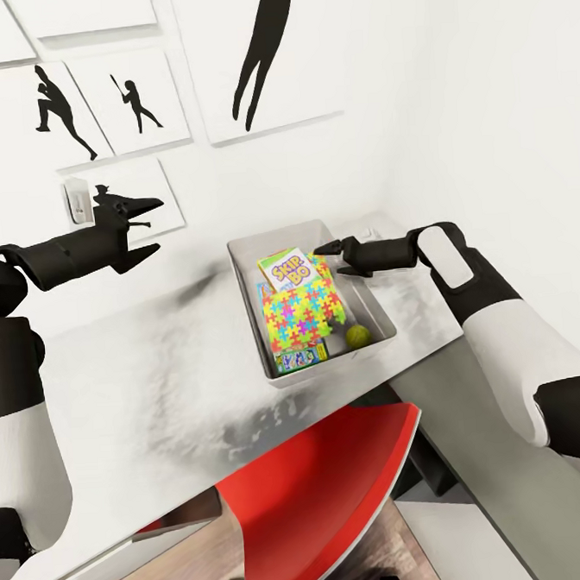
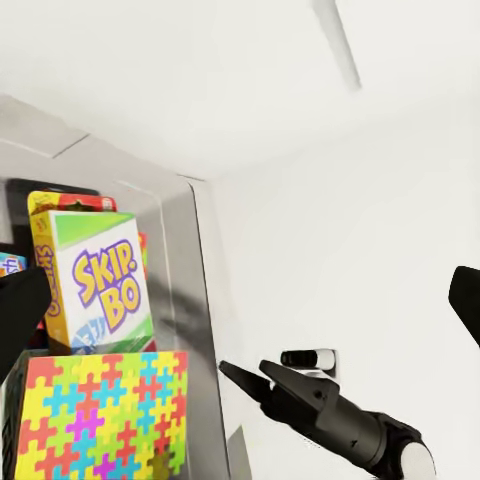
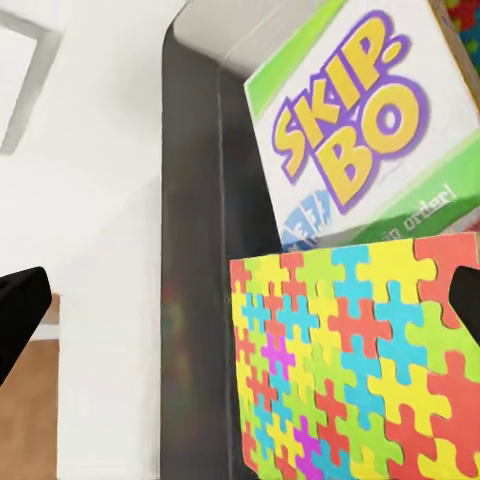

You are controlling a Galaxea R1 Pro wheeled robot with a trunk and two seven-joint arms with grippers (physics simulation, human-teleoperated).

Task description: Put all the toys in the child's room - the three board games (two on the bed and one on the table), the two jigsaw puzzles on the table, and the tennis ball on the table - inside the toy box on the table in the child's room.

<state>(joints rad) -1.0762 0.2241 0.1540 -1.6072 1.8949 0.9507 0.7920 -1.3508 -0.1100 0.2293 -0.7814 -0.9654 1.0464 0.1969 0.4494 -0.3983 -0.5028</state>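
Observation:
The light grey toy box (image 1: 373, 306) sits on the pale table (image 1: 157, 368) by the wall corner. Inside it, a SKIP-BO board game (image 1: 287, 271) leans on top at the far end, a multicoloured jigsaw puzzle (image 1: 302, 311) lies in the middle, a blue cartoon board game (image 1: 299, 357) is at the near end, and the tennis ball (image 1: 356, 336) rests in the near right corner. My right gripper (image 1: 327, 260) hovers open over the box's far right side, just beside the SKIP-BO box (image 3: 360, 130) and puzzle (image 3: 350, 360). Open and empty, my left gripper (image 1: 147, 226) hangs above the table, left of the box.
A red chair (image 1: 321, 487) is tucked under the table's near edge. White walls with silhouette pictures (image 1: 265, 58) close in behind and to the right of the box. A camera sits on the left arm's wrist. The table's darker wing (image 1: 512, 499) runs below the right arm.

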